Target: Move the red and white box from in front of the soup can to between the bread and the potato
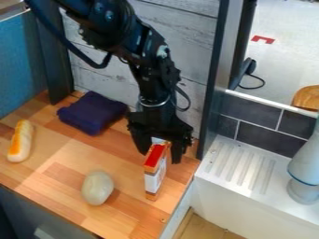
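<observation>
From where I stand, the black gripper [161, 156] hangs around the upper end of a slim box [155, 175], though I can't tell whether it's clamped on it. The box looks upright on the wooden counter [62, 170], its top red with orange edging, its side mostly white, its foot orange. Left of the box sits a pale, smooth, rounded lump [97, 188]; behind and left of the box, a folded dark purple cloth [92, 112]; farther left, an orange-and-cream bread roll [20, 141]; right of the box, a white ridged drainboard [274, 196]
</observation>
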`<state>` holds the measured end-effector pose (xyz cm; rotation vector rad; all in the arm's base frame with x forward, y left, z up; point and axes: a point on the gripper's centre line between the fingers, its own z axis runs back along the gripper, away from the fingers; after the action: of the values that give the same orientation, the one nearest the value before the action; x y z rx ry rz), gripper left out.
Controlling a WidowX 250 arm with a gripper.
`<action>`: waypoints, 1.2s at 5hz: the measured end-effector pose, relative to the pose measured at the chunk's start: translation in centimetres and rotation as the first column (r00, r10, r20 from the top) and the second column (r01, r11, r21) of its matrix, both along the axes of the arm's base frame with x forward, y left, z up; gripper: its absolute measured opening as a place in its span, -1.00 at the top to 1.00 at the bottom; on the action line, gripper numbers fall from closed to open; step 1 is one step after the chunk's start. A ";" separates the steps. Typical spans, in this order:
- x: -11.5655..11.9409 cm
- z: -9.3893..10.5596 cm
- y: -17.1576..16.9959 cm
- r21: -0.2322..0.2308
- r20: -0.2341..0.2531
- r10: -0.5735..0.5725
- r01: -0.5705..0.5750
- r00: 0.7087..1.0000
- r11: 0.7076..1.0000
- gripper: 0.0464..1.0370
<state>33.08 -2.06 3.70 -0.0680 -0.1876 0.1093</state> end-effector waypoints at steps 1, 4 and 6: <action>0.4 -0.6 -0.3 -0.008 -0.003 0.001 -0.001 1.000 1.000 -0.94; 0.6 -1.3 -0.9 0.022 -0.051 0.011 -0.010 0.999 1.000 0.19; -0.3 1.4 -1.1 0.037 -0.063 0.004 -0.002 0.998 0.999 0.30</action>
<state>32.83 -3.16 5.12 -0.0270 -0.1263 0.1106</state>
